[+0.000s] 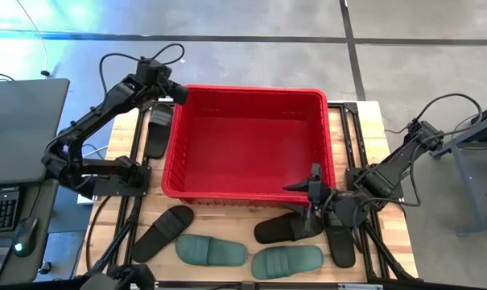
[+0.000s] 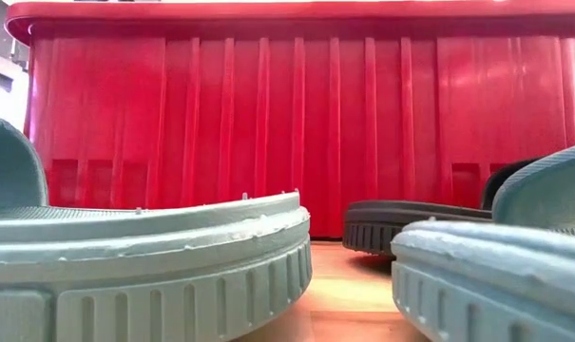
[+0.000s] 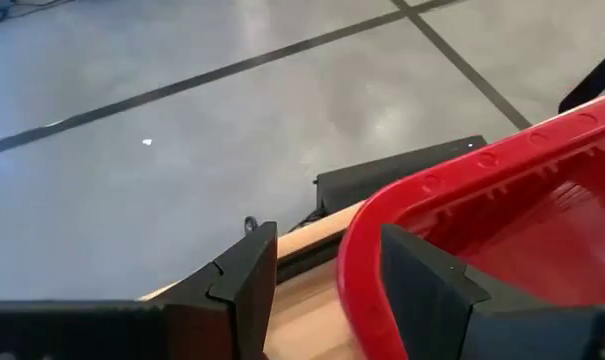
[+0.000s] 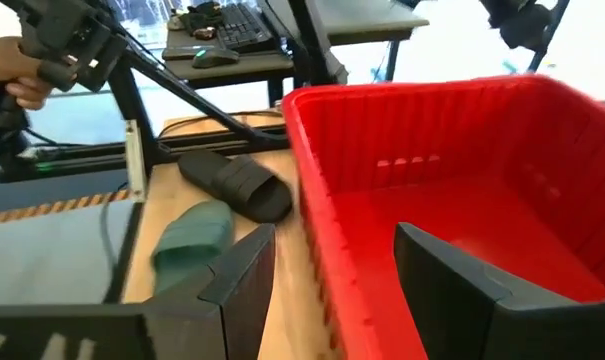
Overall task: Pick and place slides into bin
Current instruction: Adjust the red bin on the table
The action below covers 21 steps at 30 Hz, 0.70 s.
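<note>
The red bin (image 1: 251,145) stands mid-table and looks empty. My left gripper (image 1: 177,94) is open at its far left corner, with one finger inside the rim (image 3: 382,215) and one outside. My right gripper (image 1: 314,184) is open at the near right corner, also with one finger on each side of the wall (image 4: 312,200). One black slide (image 1: 156,129) lies left of the bin. Three black slides (image 1: 163,232) (image 1: 287,228) (image 1: 340,240) and two green slides (image 1: 211,250) (image 1: 287,260) lie flat between the bin and the near edge.
The low view shows the green slides (image 2: 144,266) (image 2: 496,256) close up in front of the bin's near wall (image 2: 297,123). A desk with a keyboard (image 1: 2,209) stands left of the table. A person's hand (image 4: 12,75) shows by the near left corner of the table.
</note>
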Each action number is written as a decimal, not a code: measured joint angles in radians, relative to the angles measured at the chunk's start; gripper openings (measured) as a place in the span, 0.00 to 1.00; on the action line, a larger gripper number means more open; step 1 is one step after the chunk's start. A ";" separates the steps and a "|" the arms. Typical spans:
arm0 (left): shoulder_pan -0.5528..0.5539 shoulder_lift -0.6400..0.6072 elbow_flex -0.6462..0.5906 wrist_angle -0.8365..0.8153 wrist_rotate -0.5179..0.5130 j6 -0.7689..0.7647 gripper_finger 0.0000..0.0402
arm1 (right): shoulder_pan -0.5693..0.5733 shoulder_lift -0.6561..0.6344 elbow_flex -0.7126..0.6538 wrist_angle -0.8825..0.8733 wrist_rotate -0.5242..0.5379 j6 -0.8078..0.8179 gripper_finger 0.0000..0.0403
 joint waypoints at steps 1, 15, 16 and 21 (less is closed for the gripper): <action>-0.001 0.007 0.000 0.006 0.006 0.000 0.41 | 0.000 0.000 0.000 0.005 0.017 -0.019 0.49; 0.114 0.133 0.001 0.168 0.003 0.095 0.41 | 0.000 -0.034 0.000 0.012 0.220 -0.227 0.49; 0.123 0.138 0.001 0.174 0.012 0.093 0.41 | 0.000 -0.040 0.000 0.006 0.219 -0.229 0.49; 0.124 0.144 0.002 0.232 0.043 0.019 0.41 | -0.007 -0.077 0.000 -0.055 0.229 -0.228 0.49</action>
